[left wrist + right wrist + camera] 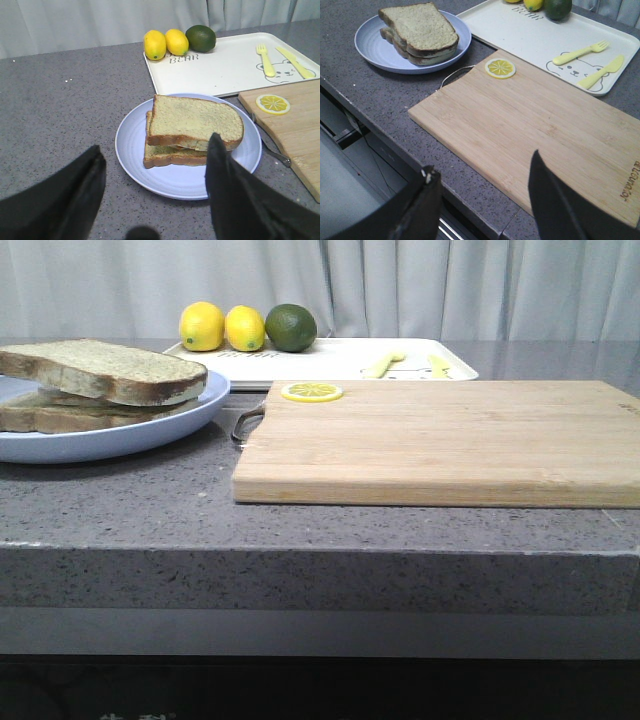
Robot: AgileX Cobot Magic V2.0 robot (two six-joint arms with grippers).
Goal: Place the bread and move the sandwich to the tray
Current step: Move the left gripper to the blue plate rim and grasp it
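The bread (105, 368) is a thick square slice with a brown crust. It lies on top of the sandwich (60, 412) on the round pale-blue plate (120, 435) at the left. The egg is almost hidden between the slices. The white tray (330, 360) lies at the back. Neither gripper shows in the front view. My left gripper (156, 142) is open and empty, just short of the plate (150, 165), with the bread (195, 119) ahead of its fingers. My right gripper (484, 162) is open and empty over the table's front edge by the cutting board.
A wooden cutting board (440, 440) with a lemon slice (311, 392) on its corner lies right of the plate. Two lemons (222, 327) and a lime (291, 327) sit at the tray's back left. A yellow fork (265, 60) and knife (295, 62) lie on the tray.
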